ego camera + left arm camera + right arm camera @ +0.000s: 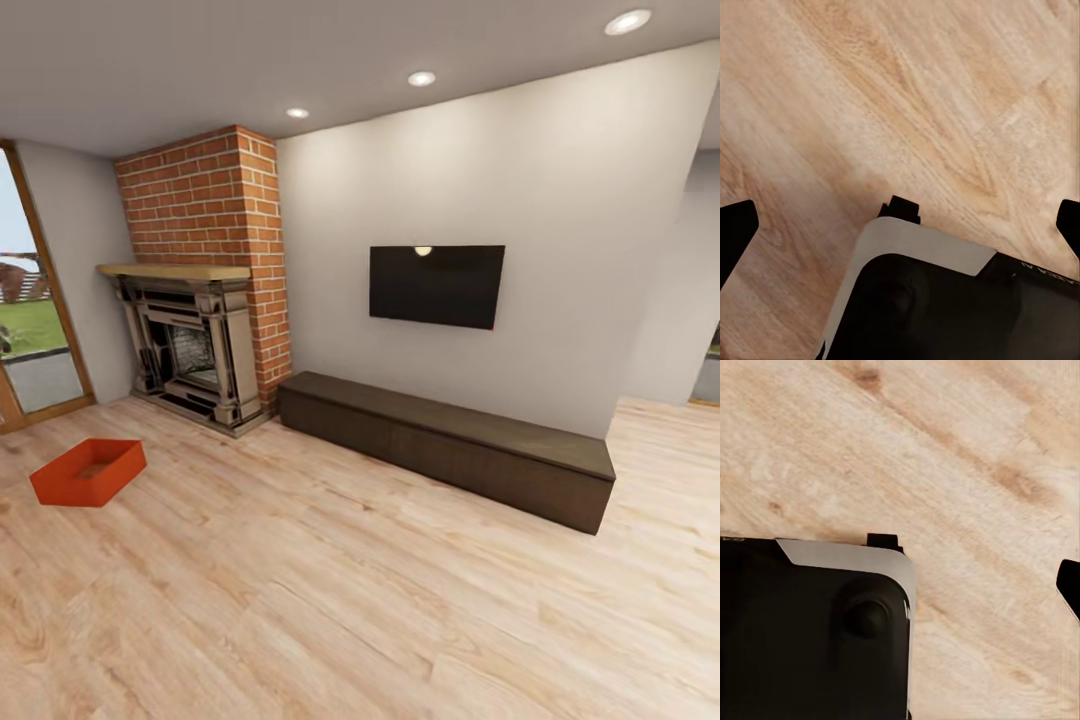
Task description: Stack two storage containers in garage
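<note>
One orange-red storage container (88, 472) lies on the light wood plank floor of the living room, at the left of the head view, in front of the fireplace. It is shallow, lidless and looks hollow. My left gripper (900, 225) hangs open over the planks, its two dark fingertips (735, 229) far apart with nothing between them. My right gripper (900, 585) also points down at the planks. One fingertip (1069, 585) shows at the frame's edge, spread wide, and my own base hides the other. The garage is out of view.
A brick fireplace (200, 340) stands at the back left beside a wood-framed glass door (35, 330). A long dark low cabinet (450, 445) runs along the wall under a black TV (436, 285). An opening (700, 350) lies at the far right. My dark base (945, 307) sits under both wrists.
</note>
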### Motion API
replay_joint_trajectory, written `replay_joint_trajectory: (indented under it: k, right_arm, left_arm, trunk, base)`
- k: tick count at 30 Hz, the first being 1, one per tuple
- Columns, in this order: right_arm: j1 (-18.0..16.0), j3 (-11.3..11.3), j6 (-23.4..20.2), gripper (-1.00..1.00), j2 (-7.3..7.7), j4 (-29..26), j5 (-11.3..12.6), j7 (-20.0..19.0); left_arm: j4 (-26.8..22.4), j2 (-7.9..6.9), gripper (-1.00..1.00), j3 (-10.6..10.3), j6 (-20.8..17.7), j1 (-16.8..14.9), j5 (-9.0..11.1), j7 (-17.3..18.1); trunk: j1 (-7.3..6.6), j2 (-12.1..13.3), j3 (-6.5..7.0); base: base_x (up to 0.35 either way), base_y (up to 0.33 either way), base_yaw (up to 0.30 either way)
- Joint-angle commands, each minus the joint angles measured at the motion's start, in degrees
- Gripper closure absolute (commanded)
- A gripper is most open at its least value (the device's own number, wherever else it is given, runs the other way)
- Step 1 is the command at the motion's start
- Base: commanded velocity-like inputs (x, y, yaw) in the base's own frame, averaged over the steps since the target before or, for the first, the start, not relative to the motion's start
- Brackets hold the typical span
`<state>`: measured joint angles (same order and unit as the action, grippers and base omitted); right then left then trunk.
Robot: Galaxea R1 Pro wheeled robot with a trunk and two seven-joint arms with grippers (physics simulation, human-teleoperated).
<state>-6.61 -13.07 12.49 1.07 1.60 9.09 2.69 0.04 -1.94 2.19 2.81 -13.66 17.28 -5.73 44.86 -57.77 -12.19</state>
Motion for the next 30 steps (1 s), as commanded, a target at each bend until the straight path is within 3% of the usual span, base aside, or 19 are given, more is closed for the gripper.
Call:
replay_joint_trajectory:
  k: [1, 20, 30]
  right_arm:
    - [-0.07, -0.48, 0.34, -1.00, -0.02, 0.19, 0.57, 0.03]
    - [-0.07, -0.19, 0.34, -1.00, -0.02, 0.16, 0.67, -0.10]
    - [-0.07, -0.16, 0.34, -1.00, -0.02, 0.16, 0.76, -0.23]
  left_arm:
    - [0.03, 0.01, -1.00, 0.20, 0.22, -0.05, 0.15, -0.07]
    - [0.05, 0.01, -1.00, 0.20, 0.18, -0.05, 0.17, -0.07]
    - [0.05, 0.01, -1.00, 0.24, 0.18, -0.05, 0.13, -0.07]
  trunk:
    - [0.04, -0.04, -0.07]
    - [0.04, -0.04, -0.07]
    - [0.04, -0.04, -0.07]
  base:
    - [0.324, 0.000, 0.123]
    - [0.324, 0.000, 0.094]
    - [0.324, 0.000, 0.212]
